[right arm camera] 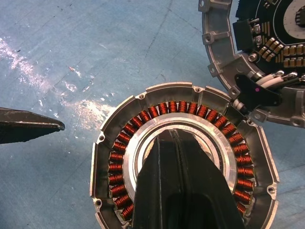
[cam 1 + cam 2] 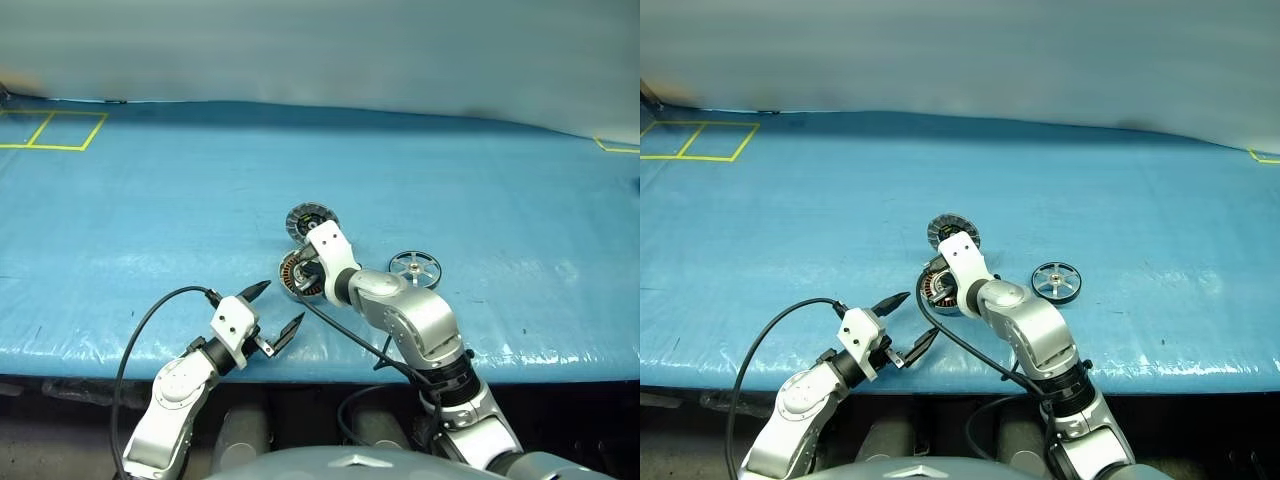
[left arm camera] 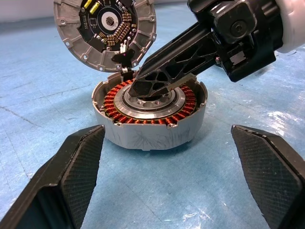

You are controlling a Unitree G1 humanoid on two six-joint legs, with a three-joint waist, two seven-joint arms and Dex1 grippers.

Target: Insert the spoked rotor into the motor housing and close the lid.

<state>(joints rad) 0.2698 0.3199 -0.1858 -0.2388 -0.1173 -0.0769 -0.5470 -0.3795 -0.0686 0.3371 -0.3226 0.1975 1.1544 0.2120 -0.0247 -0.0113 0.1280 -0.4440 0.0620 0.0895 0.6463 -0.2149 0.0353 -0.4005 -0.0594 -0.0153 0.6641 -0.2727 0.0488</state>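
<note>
Blocking the motor housing [image 3: 151, 112]: closed right tool [image 3: 155, 85].

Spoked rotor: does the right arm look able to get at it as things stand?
Probably yes: the spoked rotor lies alone on the blue table beside that arm, nothing covering it. The right pincer, shut, first has to leave the motor housing.

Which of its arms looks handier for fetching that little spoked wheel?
Probably the right. The spoked rotor lies on the robot's right, beside that arm. But the right pincer sits shut over the motor housing; the left pincer is open, though farther off.
</note>
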